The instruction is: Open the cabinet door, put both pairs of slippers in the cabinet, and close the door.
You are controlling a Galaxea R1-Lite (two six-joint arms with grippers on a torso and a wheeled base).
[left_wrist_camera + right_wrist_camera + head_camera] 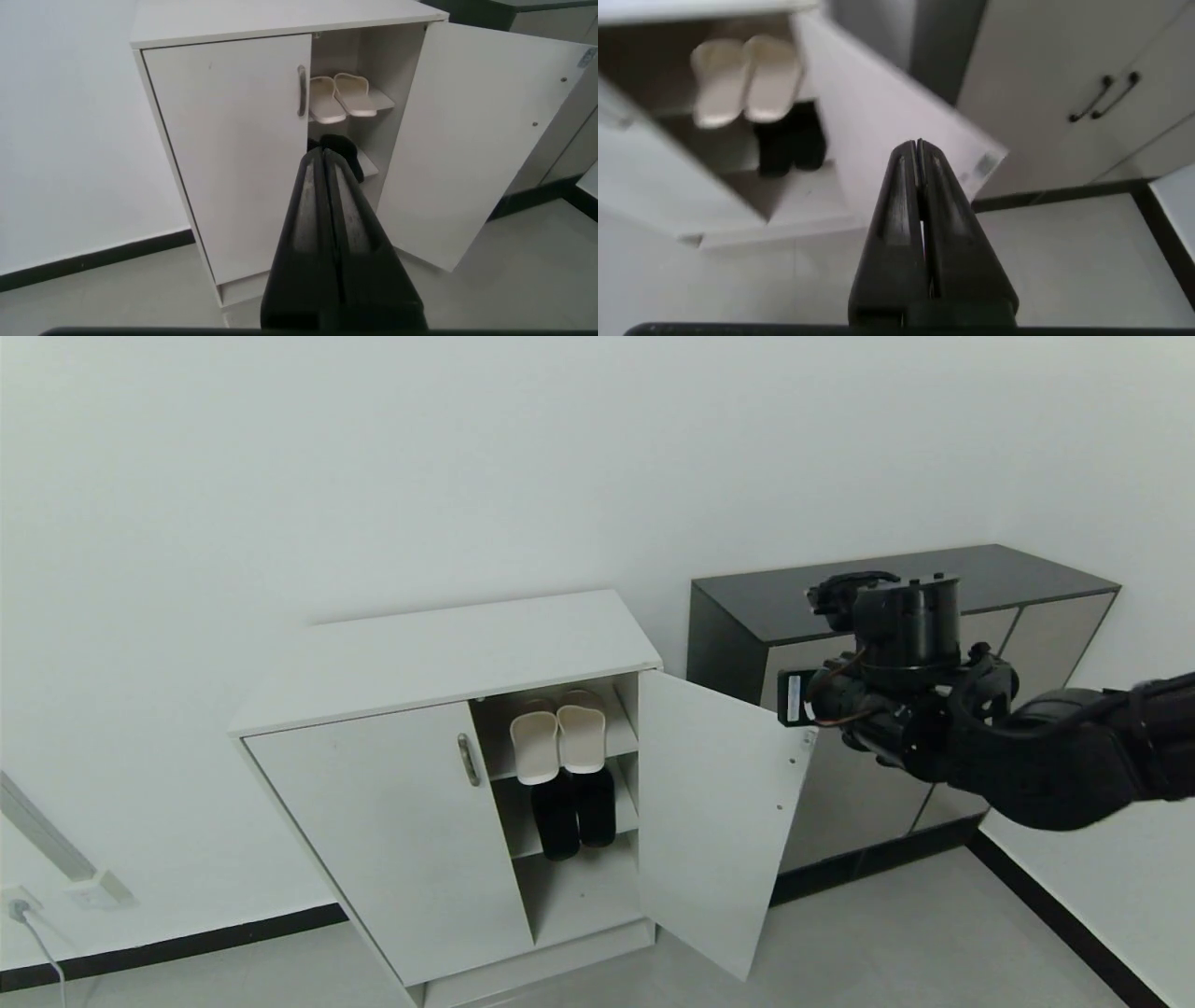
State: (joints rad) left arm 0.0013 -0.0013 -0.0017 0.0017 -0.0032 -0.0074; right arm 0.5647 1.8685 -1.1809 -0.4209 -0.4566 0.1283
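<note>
The white cabinet (448, 653) stands against the wall with its right door (709, 812) swung open and its left door (392, 840) closed. Inside, a white pair of slippers (558, 739) lies on the upper shelf and a black pair (574, 812) on the shelf below. My right arm's wrist (896, 681) hovers by the top outer corner of the open door. The right gripper (920, 147) is shut and holds nothing, above the door (887, 121). My left gripper (324, 154), also shut and holding nothing, points at the cabinet opening, in front of the black slippers (341, 149).
A dark cabinet (896, 588) with plain grey fronts stands right of the white one, behind the open door. A wall socket with a cable (19, 905) sits low on the left. Bare grey floor (887, 933) lies in front.
</note>
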